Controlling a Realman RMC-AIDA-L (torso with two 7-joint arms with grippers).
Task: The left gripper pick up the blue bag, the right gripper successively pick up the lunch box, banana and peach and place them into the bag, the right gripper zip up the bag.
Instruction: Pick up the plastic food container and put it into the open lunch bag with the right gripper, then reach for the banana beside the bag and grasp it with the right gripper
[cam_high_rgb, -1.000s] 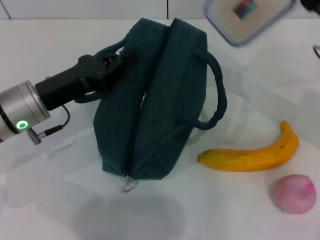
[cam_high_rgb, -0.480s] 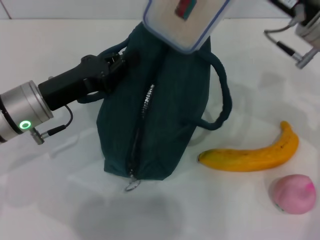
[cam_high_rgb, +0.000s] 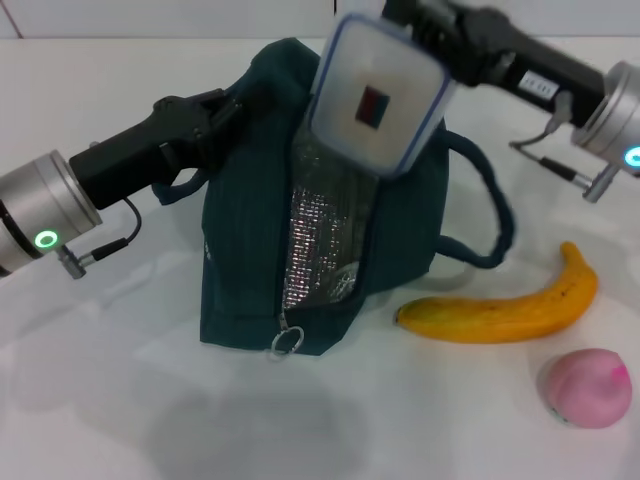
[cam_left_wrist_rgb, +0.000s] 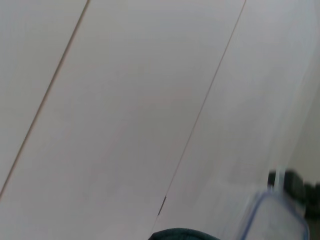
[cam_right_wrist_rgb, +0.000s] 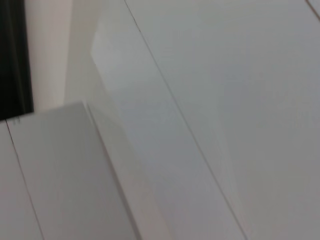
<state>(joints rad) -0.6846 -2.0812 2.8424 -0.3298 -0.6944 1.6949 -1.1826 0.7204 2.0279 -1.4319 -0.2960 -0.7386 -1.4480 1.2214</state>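
Observation:
The blue bag (cam_high_rgb: 235, 270) stands in the middle of the table in the head view, its zip open and the silver lining (cam_high_rgb: 312, 235) showing. My left gripper (cam_high_rgb: 225, 108) is shut on the bag's upper left side near a handle. The lunch box (cam_high_rgb: 376, 102), clear with a blue rim and a small label, hangs tilted over the bag's mouth with its lower end at the opening. My right gripper (cam_high_rgb: 418, 22) is shut on the box's far edge. The banana (cam_high_rgb: 500, 310) and the pink peach (cam_high_rgb: 587, 387) lie to the bag's right. In the left wrist view a corner of the lunch box (cam_left_wrist_rgb: 272, 217) shows.
The bag's other handle (cam_high_rgb: 480, 215) loops out to the right, close to the banana. The zip pull ring (cam_high_rgb: 285, 343) hangs at the bag's near end. The white table (cam_high_rgb: 120, 400) extends in front of and left of the bag.
My right arm has swung left and down with the lunch box, from above the bag's far end to its mouth. The bag's opening has spread, baring the silver lining.

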